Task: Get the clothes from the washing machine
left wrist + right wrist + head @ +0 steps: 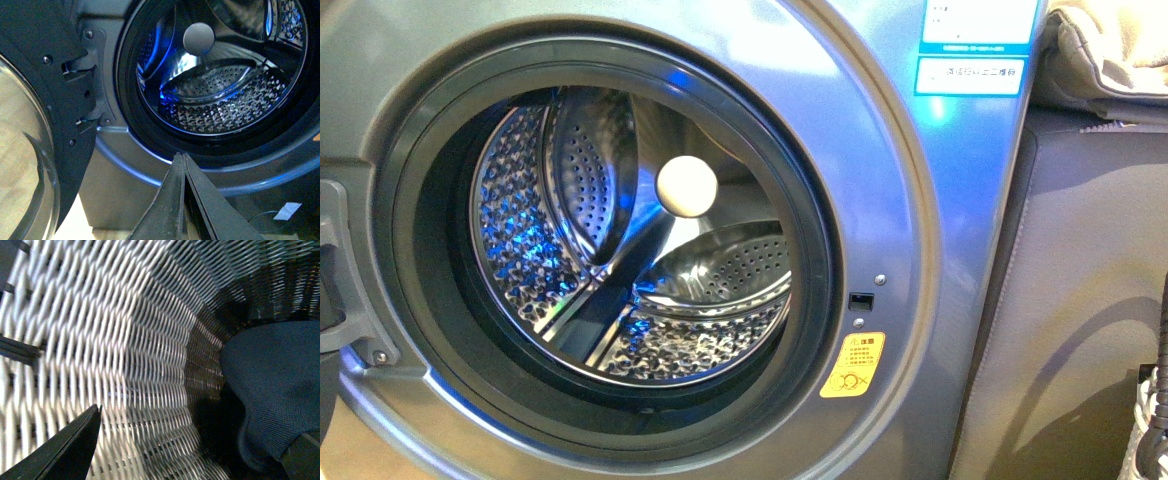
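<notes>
On my right wrist camera the right gripper (200, 450) sits inside the woven basket (125, 340), its fingers spread wide: one black finger (65, 450) lies against the white weave and the other shows only as a dark corner at the frame edge. The navy clothes (275, 385) lie bunched in the basket's darker part, up against that far finger, though I cannot tell whether the fabric is gripped or merely touching it. On my left wrist camera the left gripper (184, 159) hangs just in front of the washing machine (125, 165), below the porthole, with its two dark fingers pressed together at the tips and nothing between them. Beside it the open door (55, 100) swings out on its hinge, glass bowl facing me. From the front camera I see neither arm, only the grey machine face with its black rubber seal (420, 300) and a yellow sticker (852, 365) near the latch slot. Beyond the seal the perforated steel drum (520, 230) shines blue, with a pale round knob (686, 186) at its back wall, and no fabric shows inside.
</notes>
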Motion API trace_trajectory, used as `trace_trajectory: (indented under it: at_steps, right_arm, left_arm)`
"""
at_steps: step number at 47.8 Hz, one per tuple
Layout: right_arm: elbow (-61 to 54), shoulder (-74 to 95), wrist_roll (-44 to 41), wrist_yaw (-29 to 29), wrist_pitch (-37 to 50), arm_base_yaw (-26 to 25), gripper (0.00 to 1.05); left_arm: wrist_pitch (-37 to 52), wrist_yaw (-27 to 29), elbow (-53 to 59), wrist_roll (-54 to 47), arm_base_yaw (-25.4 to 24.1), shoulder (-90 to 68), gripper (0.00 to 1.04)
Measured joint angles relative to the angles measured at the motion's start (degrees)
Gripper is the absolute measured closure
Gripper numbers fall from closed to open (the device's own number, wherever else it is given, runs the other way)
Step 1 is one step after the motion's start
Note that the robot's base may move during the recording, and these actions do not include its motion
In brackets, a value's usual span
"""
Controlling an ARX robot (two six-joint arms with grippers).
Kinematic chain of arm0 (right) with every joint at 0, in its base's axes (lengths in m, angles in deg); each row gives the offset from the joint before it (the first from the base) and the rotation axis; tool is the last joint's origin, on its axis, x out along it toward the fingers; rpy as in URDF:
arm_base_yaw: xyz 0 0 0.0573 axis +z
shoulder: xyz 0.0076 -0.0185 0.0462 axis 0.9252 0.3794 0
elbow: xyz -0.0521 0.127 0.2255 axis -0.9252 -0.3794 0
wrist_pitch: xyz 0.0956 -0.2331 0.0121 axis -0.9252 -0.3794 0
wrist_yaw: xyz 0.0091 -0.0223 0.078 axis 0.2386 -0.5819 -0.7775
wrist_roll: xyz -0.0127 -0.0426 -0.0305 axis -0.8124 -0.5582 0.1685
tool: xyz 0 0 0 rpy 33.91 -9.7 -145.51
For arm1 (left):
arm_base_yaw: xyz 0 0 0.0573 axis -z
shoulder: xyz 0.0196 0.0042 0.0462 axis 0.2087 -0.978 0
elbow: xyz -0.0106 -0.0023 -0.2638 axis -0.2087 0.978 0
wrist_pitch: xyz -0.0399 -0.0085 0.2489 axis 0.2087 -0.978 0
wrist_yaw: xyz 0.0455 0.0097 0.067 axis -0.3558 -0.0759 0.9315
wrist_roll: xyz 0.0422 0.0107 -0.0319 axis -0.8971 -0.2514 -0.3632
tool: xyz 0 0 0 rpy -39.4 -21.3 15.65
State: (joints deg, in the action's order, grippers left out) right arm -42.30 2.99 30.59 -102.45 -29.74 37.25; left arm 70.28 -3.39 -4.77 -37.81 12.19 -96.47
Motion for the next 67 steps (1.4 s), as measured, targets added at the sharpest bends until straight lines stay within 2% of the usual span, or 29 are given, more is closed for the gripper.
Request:
trace_trajectory:
  at_steps: [4,11,16,25,30,36,44,48,52,63,64,67]
  right_arm:
    - [1.5,-4.2,1.8,-1.4,-4.9,-0.7,0.08]
    - [5.4,-11.2,6.8,-4.3,-15.2,-2.1,0.08]
    - [6.5,-16.7,8.2,-2.8,-15.6,-2.8,0.08]
    - [12.5,-20.2,12.1,-6.4,-23.6,-4.7,0.08]
    - [12.6,-20.3,13.7,-4.6,-23.8,-5.1,0.08]
    - [12.6,-24.3,12.9,-2.0,-20.2,-4.4,0.08]
    - [11.0,-39.0,7.1,3.1,-14.3,-0.8,0.08]
    - [10.4,-45.4,3.8,7.3,-10.8,3.3,0.08]
    - [10.3,-48.0,0.0,13.8,-8.4,10.1,0.08]
    - [5.5,-49.7,-15.3,34.4,2.1,33.9,0.08]
    - [5.4,-49.6,-17.5,36.6,1.5,36.3,0.09]
    - [7.7,-49.9,-21.3,41.1,-9.6,41.9,0.19]
  left_arm:
    - [-5.3,0.0,0.6,0.0,0.0,4.5,1.01]
    - [-5.9,0.1,2.2,0.0,0.0,8.4,1.01]
    - [-6.0,0.0,2.2,0.0,0.0,8.5,1.01]
    - [-6.0,0.0,2.2,0.0,0.0,8.6,1.01]
    - [-6.0,0.0,2.2,0.0,0.0,8.6,1.01]
    - [-6.0,0.0,2.2,0.0,0.0,8.6,1.01]
    - [-6.0,0.0,2.2,0.0,0.0,8.6,1.01]
    - [-6.0,0.0,2.2,0.0,0.0,8.6,1.01]
    - [-6.0,0.0,2.2,0.0,0.0,8.6,1.01]
    - [-6.0,0.0,2.2,0.0,0.0,8.6,1.01]
    - [-6.0,0.0,2.2,0.0,0.0,8.6,1.01]
    - [-6.0,0.0,2.2,0.0,0.0,8.6,1.01]
